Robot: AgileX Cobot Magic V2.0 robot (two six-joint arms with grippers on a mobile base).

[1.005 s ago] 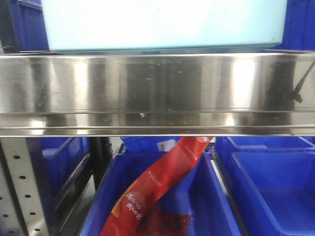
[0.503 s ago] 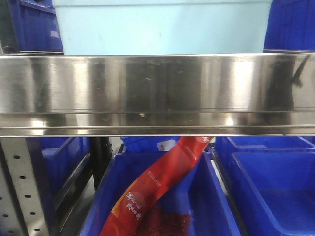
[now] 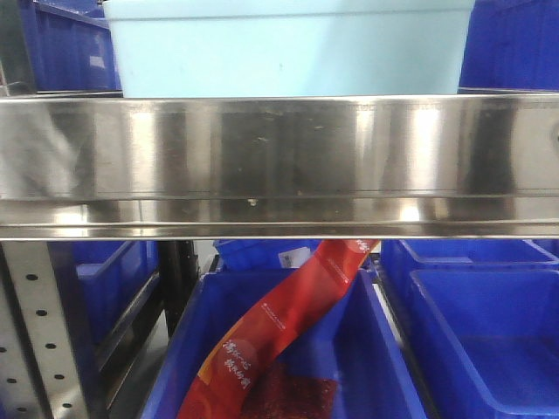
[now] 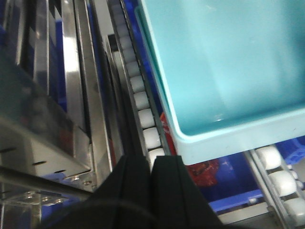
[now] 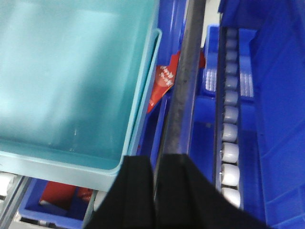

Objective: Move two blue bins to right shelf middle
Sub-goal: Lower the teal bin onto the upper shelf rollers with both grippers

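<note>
Pale blue bin (image 3: 293, 52) sits on the steel shelf (image 3: 279, 157); left gripper (image 4: 151, 167) and right gripper (image 5: 156, 164) both look pinched closed, holding nothing.

Pale sky-blue bin (image 3: 293, 52), plain walls; looks teal inside from the wrists (image 4: 219, 62). Shiny silver shelf rail (image 3: 279, 161). Royal-blue crates (image 3: 489, 332). Red packet (image 3: 271, 336) with gold lettering. White rollers (image 4: 143, 114). Black gripper fingers (image 5: 136, 191)
</note>
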